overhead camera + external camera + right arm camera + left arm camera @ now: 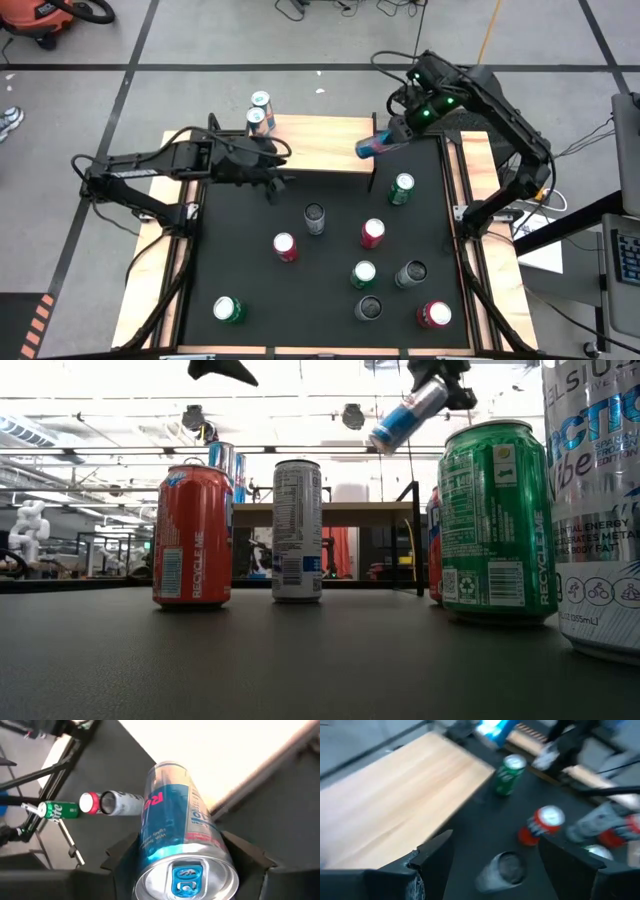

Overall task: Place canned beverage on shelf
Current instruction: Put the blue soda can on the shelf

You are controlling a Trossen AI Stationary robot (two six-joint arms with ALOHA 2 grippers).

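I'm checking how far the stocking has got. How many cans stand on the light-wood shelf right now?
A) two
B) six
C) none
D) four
A: the high view shows just two cans standing together at the shelf's left end, while the right gripper holds a blue can tilted above the shelf's right end, not yet set down.

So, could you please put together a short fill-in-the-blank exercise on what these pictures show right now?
1. The right tool holds a ____ can tilted above the shelf.
2. ____ cans already stand on the shelf's left end.
3. The left tool holds ____; its fingers are apart.
4. The can nearest the shelf's right leg on the table is ____.

Missing words: blue; two; nothing; green
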